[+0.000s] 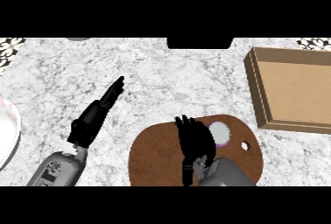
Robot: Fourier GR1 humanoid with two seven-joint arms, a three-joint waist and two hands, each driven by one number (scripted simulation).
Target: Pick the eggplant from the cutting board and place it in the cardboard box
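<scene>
**Right hand lowered over the eggplant on the cutting board**

The brown cutting board (155, 157) is taken as the landmark. Over its upper middle the right hand (194, 140) is held, fingers pointing away from the robot and spread downward. Just beside those fingers, toward the board's right, a small part of the eggplant (221, 132) is seen: a pale cut face ringed with purple. The rest of it is hidden beneath the hand. Whether the fingers are already curled round it cannot be told, so the grasp is judged to be in preparation or only just begun; nothing is seen lifted off the board. The hand is probably placed this way so that the eggplant can be taken from above.

To the left of the board, the left hand (97, 116) is held out flat over the counter, fingers straight and released, with nothing in it. It appears to be kept aside, out of the working arm's way.

The cardboard box (310, 127) is set up and to the right of the board, well apart from it, its open interior facing up, ready to receive the eggplant.

Everything rests on a grey-white marbled counter (174, 74). Far left of the board, the rim of a white plate (8, 131) is cut by the view's edge. A dark object (199, 42) is seen at the counter's far edge, above the board.
</scene>
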